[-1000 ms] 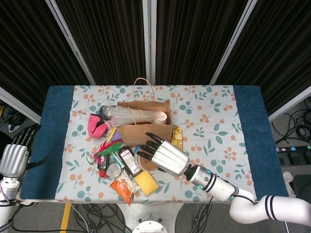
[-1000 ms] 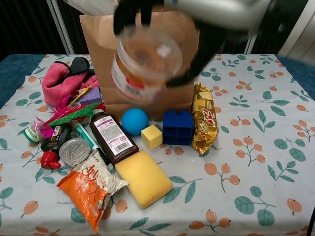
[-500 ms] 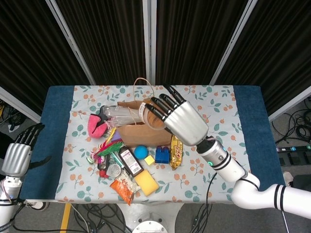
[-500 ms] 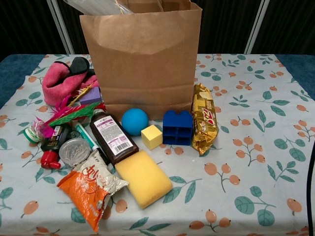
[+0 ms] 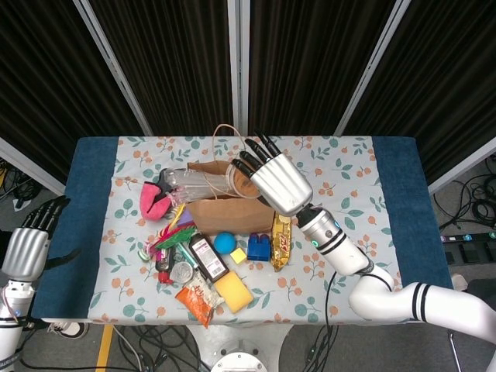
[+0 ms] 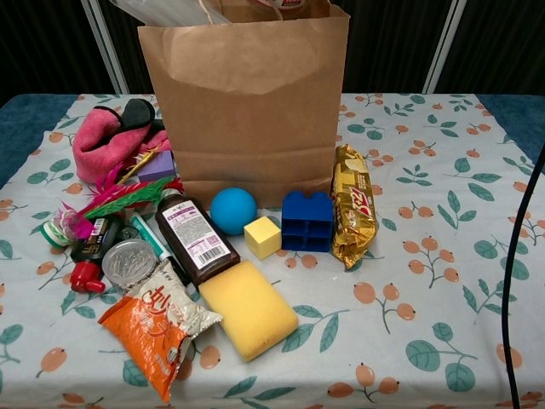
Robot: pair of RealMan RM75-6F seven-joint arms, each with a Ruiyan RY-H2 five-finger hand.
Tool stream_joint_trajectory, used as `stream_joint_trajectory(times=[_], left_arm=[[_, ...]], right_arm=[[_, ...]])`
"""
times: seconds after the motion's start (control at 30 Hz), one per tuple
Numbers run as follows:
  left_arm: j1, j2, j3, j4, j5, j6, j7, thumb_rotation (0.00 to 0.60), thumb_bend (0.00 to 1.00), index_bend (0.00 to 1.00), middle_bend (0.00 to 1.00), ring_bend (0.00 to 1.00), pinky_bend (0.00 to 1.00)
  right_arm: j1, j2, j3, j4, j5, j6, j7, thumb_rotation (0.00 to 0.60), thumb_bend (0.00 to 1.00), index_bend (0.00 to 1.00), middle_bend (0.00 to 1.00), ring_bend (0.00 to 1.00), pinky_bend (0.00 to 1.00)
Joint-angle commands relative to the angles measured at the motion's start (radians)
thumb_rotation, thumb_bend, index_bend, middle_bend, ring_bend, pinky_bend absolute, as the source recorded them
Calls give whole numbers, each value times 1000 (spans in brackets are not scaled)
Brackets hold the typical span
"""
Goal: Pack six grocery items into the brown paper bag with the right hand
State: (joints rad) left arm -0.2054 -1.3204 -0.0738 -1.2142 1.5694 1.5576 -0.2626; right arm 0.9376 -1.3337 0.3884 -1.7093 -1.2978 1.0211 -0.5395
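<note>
The brown paper bag (image 5: pixel 231 215) stands upright at the middle of the table, its front wall filling the upper middle of the chest view (image 6: pixel 247 111). My right hand (image 5: pixel 275 183) hovers over the bag's mouth and has let go of a clear plastic jar (image 5: pixel 235 183), roughly upright, partly down inside the opening. Only a sliver of the jar's red-and-white label (image 6: pixel 286 4) peeks above the bag's top edge in the chest view. My left hand (image 5: pixel 28 249) hangs off the table's left edge, holding nothing, fingers apart.
In front of the bag lie a blue ball (image 6: pixel 232 210), yellow cube (image 6: pixel 262 237), blue block (image 6: pixel 307 221), gold snack pack (image 6: pixel 352 216), brown bottle (image 6: pixel 195 239), yellow sponge (image 6: pixel 248 308) and orange packet (image 6: pixel 157 328). A pink cloth (image 6: pixel 106 141) sits at the left.
My right hand has carried the jar up from in front of the bag and over its mouth, then lowered it into the opening. The left hand stayed put.
</note>
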Motion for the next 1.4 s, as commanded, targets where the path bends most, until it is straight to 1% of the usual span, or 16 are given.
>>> stream_joint_trajectory(times=[0.03, 0.23, 0.4, 0.43, 0.53, 0.63, 0.7, 0.8, 0.9, 1.07, 1.2, 1.3, 1.4], left_arm=[[0, 0, 0, 1, 0, -1, -1, 600, 142, 146, 199, 149, 226], [-3, 0, 2, -3, 4, -3, -1, 600, 142, 146, 199, 149, 225], [-4, 2, 5, -13, 9, -2, 6, 600, 142, 146, 199, 149, 226], [-4, 3, 4, -15, 9, -2, 7, 600, 142, 146, 199, 149, 225], [-5, 6, 3, -20, 9, -2, 9, 600, 142, 146, 199, 149, 225], [-9, 7, 3, -25, 12, -4, 13, 600, 142, 146, 199, 149, 225], [-11, 6, 4, -28, 14, -6, 15, 600, 141, 146, 199, 149, 225], [-12, 4, 8, -29, 18, -9, 19, 600, 141, 146, 199, 149, 225], [-12, 1, 13, -31, 21, -11, 24, 600, 142, 146, 199, 149, 225], [-7, -2, 13, -35, 20, -4, 33, 600, 142, 146, 199, 149, 226], [-3, -3, 11, -37, 16, 2, 42, 600, 142, 146, 199, 149, 225], [0, -4, 11, -35, 14, 5, 44, 600, 142, 146, 199, 149, 226], [1, -3, 8, -31, 9, 4, 43, 600, 142, 146, 199, 149, 225]], right_arm=[[4, 16, 8, -21, 14, 7, 19, 600, 0, 2, 102, 0, 0], [-12, 54, 16, -62, -24, 60, 51, 600, 0, 0, 87, 0, 0], [-62, 131, -4, -164, -114, 125, 88, 600, 0, 0, 99, 0, 0], [-77, 151, -15, -189, -132, 134, 98, 600, 0, 0, 104, 0, 0], [-143, 232, -79, -265, -204, 154, 126, 600, 0, 0, 128, 0, 0], [-221, 307, -173, -286, -291, 173, 157, 600, 0, 22, 146, 15, 0], [-268, 339, -244, -264, -338, 173, 197, 600, 0, 61, 166, 37, 0], [-306, 353, -327, -189, -381, 141, 249, 600, 0, 95, 182, 46, 0], [-311, 332, -377, -95, -411, 91, 269, 600, 0, 100, 186, 48, 0], [-260, 278, -401, 21, -463, -10, 260, 600, 0, 104, 180, 34, 0], [-201, 229, -393, 88, -451, -125, 222, 600, 0, 73, 157, 0, 0], [-171, 180, -384, 123, -433, -178, 210, 600, 0, 51, 142, 0, 0], [-151, 127, -379, 153, -424, -204, 214, 600, 0, 48, 139, 0, 0]])
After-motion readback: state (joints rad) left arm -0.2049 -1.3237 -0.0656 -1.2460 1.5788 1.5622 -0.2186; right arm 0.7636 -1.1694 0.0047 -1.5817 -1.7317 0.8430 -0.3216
